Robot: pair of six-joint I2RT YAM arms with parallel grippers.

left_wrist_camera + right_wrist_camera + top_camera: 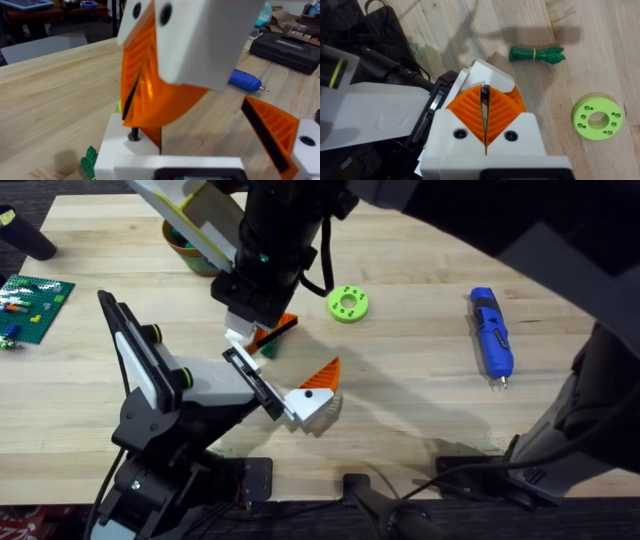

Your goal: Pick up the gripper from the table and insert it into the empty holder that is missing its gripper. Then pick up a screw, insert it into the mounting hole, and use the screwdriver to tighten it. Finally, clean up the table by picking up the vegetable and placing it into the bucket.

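The holder (160, 385) is my left arm's black-and-white head. Its gripper (312, 345) stands open, an orange-and-white wedge (315, 395) (272, 130) on one side. On the other side sits the gripper (278, 328), its white block (125, 145) (487, 75) seated in the holder. My right gripper (245, 332) (485, 102) hangs over that block, pads shut on a black screw (485, 91) (134, 134) whose tip stands in the block's hole. The green vegetable (268, 350) (537, 54) (90, 161) lies beside them. The blue screwdriver (492, 335) (245, 80) lies at the right. The bucket (188, 252) is partly hidden at the back left.
A lime-green ring (347, 303) (597, 119) lies behind the grippers. A green brick plate (32, 300) sits at the far left edge. A black case lies on the table beyond the screwdriver. Bare wood lies between the ring and the screwdriver.
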